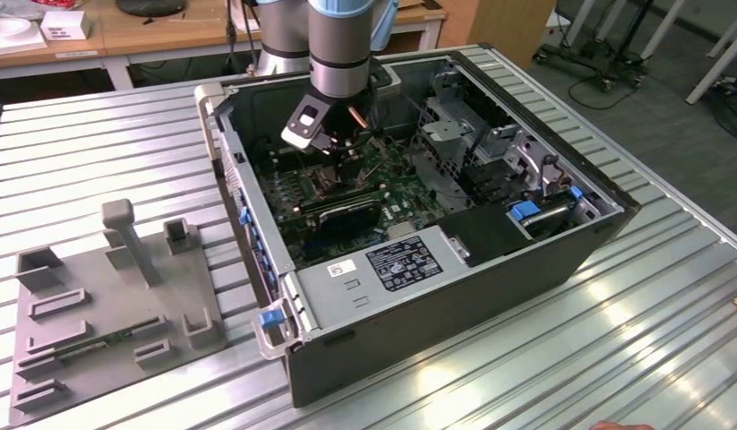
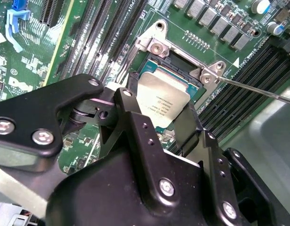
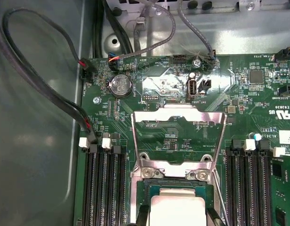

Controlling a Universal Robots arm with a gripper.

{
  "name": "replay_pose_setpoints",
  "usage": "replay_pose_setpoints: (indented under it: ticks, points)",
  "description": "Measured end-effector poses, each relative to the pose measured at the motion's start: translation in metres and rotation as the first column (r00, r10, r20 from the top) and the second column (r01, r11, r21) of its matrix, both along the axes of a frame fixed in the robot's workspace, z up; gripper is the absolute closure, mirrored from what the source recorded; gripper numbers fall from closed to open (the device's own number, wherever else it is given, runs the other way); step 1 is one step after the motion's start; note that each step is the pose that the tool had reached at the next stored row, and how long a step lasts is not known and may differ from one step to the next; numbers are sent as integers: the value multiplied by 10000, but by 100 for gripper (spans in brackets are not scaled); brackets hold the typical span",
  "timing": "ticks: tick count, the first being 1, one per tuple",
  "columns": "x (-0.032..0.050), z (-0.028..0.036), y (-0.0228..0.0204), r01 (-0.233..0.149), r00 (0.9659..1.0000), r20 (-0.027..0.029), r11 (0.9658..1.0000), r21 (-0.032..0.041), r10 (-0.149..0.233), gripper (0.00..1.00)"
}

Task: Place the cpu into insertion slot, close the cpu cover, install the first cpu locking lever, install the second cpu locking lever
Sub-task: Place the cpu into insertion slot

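Observation:
My gripper [image 1: 336, 161] reaches down into the open computer case [image 1: 560, 260], over the green motherboard [image 1: 392, 193]. In both wrist views the black fingers [image 2: 135, 127] flank the cpu [image 2: 161, 99], a silver-grey square chip, and the gripper [image 2: 159, 107] is shut on it. The cpu [image 3: 178, 207] hangs slightly tilted just above the insertion slot [image 2: 159, 63], whose dark centre and metal rim show beyond it. The cpu cover [image 3: 178, 117], a silvery frame with a window, is swung open away from the insertion slot [image 3: 152, 187]. A thin locking lever [image 2: 258, 90] sticks out beside the slot.
Long black memory slots [image 3: 104, 188] run along both sides of the socket. Black cables [image 3: 50, 94] loop past the board's edge near the case wall. A drive cage [image 1: 464, 134] and a power supply [image 1: 392, 264] stand inside the case. A grey fixture plate [image 1: 106, 305] lies at the exterior view's left.

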State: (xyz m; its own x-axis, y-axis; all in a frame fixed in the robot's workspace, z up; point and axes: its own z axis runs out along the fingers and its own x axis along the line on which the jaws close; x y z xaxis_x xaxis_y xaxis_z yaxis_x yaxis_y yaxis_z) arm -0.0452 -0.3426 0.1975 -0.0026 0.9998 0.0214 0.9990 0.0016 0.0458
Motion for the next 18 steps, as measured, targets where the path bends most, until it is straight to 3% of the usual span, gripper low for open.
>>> replay_pose_setpoints:
  ticks: [18]
  points:
    - [-2, -19, 6, 0, 10000, 1, 10000, 8, 0, 46]
